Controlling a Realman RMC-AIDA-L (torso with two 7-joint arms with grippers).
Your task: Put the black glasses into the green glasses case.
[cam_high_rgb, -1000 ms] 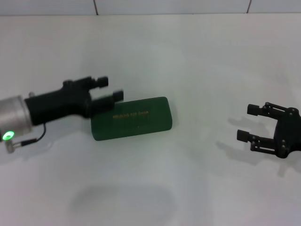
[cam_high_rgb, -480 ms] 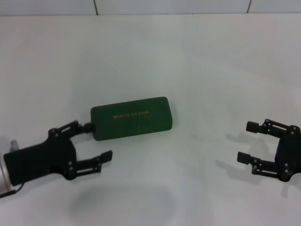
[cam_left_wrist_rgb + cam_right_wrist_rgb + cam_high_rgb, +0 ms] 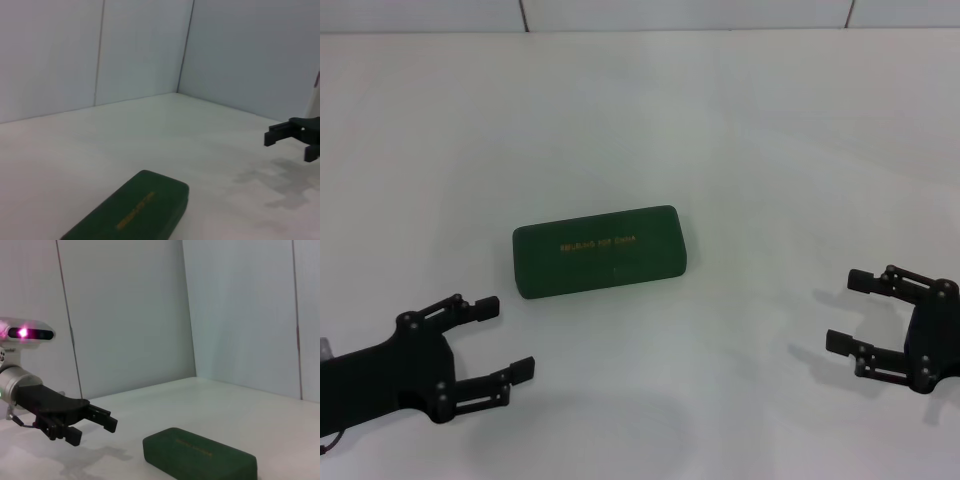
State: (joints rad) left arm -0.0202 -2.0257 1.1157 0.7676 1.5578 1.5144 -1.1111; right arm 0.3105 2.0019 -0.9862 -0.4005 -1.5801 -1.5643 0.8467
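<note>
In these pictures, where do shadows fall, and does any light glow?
Head view: soft shadows lie on the table beside the right tool and under the left tool. Right wrist view: a pink light glows above the left arm; the case is evenly lit.

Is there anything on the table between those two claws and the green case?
Nothing visible. The green glasses case lies shut on bare table, with the left gripper and right gripper both open and apart from it. No glasses show in any view.

The green glasses case (image 3: 131, 210) lay shut on the white table (image 3: 210, 145) (gold lettering up), right gripper (image 3: 296, 138) well apart.
</note>
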